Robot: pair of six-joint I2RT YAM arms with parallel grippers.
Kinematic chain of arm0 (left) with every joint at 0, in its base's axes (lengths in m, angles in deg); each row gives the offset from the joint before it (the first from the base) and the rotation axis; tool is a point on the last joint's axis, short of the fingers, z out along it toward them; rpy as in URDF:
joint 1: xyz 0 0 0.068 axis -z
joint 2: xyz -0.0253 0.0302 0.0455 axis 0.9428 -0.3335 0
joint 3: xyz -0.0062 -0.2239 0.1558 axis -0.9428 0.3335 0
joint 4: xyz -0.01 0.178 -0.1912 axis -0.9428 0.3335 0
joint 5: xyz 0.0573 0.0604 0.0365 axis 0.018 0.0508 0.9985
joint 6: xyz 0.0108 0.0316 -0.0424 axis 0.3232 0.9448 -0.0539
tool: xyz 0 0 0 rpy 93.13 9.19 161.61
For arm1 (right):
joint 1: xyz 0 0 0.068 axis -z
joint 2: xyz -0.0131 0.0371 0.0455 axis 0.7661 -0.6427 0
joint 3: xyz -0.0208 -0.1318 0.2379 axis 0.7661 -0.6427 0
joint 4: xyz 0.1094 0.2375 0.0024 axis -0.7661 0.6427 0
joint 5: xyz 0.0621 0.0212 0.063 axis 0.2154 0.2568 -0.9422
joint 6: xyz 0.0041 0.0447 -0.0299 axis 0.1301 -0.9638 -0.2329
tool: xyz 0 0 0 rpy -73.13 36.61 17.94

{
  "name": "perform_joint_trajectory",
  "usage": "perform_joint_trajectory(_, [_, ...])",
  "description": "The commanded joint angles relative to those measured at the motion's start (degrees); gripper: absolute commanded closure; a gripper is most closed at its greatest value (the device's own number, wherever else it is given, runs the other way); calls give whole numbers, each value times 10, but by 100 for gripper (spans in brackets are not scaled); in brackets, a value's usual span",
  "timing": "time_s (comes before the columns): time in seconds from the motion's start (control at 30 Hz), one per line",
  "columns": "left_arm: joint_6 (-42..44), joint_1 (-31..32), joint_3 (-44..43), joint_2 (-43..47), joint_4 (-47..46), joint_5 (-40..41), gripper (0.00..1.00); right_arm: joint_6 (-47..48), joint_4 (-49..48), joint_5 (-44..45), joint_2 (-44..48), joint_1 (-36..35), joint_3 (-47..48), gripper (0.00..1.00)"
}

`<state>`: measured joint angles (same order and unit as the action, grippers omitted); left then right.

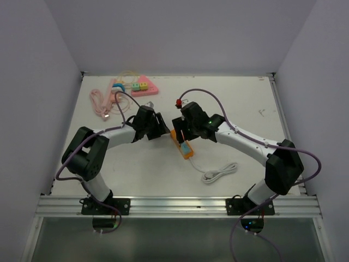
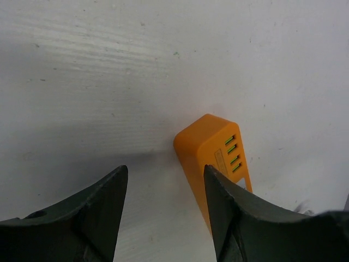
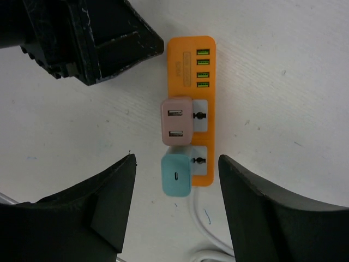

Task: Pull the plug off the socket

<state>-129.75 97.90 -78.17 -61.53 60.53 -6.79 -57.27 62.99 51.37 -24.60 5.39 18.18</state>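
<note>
L gripper (image 2: pixel 166 176): jaws parted, empty, beside orange strip (image 2: pixel 210 144).
R gripper (image 3: pixel 177 161): jaws parted, empty, above the plugs.
Risk: strip dragged up w/ plug if not pinned.

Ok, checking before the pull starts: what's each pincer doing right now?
Left pincer: open, holding nothing, beside the orange power strip.
Right pincer: open, fingers above the plugs, not gripping either.
</note>
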Motion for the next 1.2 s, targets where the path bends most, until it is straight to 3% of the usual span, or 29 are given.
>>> perform_joint_trajectory(0.0, [-10, -3, -2, -7, -82, -42, 39, -1, -30, 29, -30, -6, 37, 35])
perform_joint_trajectory(0.67, [-13, 45, 12, -69, -95, -17, 53, -12, -73, 40, -120, -12, 30, 53])
perform_joint_trajectory(0.83, [-22, 46, 23, -71, -86, -1, 55, -12, -69, 49, -126, -12, 33, 74])
perform_joint_trajectory(0.97, [-24, 54, 27, -68, -68, 24, 56, -18, -68, 63, -114, -13, 31, 100])
perform_joint_trajectory(1.17, [-22, 79, 13, -66, -28, 84, 59, -33, -64, 74, -96, -13, 43, 100])
